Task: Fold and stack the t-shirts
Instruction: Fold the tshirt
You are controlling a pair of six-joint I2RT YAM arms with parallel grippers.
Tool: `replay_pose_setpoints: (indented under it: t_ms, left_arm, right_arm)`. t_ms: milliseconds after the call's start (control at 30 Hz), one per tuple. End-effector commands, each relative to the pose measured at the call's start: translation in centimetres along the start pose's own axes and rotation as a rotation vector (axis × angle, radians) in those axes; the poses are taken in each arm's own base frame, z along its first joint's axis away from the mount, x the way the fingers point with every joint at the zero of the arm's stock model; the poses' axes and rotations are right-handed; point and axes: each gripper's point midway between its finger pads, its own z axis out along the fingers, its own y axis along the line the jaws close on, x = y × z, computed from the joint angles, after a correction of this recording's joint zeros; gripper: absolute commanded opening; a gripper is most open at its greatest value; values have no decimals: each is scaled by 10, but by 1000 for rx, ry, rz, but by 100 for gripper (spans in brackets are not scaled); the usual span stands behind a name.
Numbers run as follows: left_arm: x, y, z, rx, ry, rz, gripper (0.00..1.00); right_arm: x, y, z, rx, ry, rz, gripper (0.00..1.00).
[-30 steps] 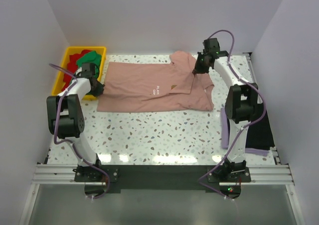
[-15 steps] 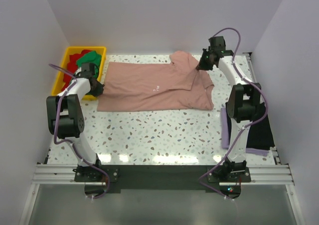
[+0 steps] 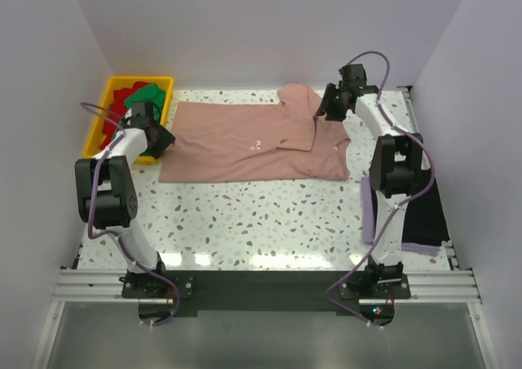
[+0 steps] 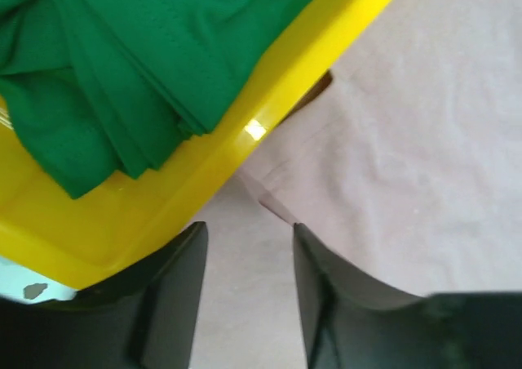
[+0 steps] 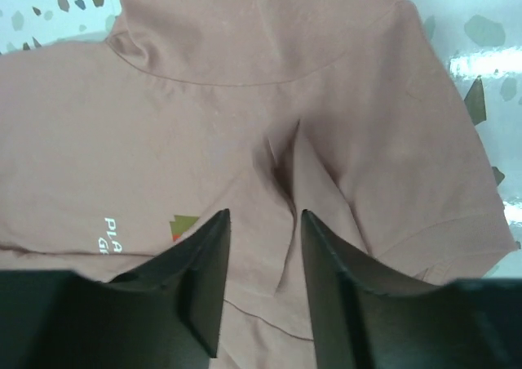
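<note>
Over the pink t-shirt (image 3: 236,144), right end effector (image 5: 265,215) hangs spread, like left end effector (image 4: 249,230); the hem, seemingly caught under the yellow bin (image 4: 269,116), could snag.

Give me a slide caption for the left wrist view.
Left gripper, open, at the edge of the pink t-shirt, beside a yellow bin holding a green t-shirt.

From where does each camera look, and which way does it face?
Top external: above and behind, looking down at the table; left arm and right arm show whole.
Left wrist: facing down at the yellow bin edge and green shirt; its open left gripper shows.
Right wrist: facing down at the pink shirt; its open right gripper shows.
Shared: all see the pink shirt.
</note>
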Motion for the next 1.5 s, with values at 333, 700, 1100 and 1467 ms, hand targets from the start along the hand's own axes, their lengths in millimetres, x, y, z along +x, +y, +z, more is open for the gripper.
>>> replay_pose_setpoints:
  t_ms: [333,700,1100,1467]
  left_arm:
    - [17,2,-61,159,-72,29,60]
    - [63,29,-68,181,-18,43,59]
    - [64,26,-72,202,-6,67,59]
    - [63,25,-70,201,-6,75,59]
  right_arm:
    - [52,21,-51,-5,-6,2,49]
    - [103,16,-3,86,76,12,47]
    - [108,6,19,132,66,56,39]
    - [98,21,24,63,50,87,10]
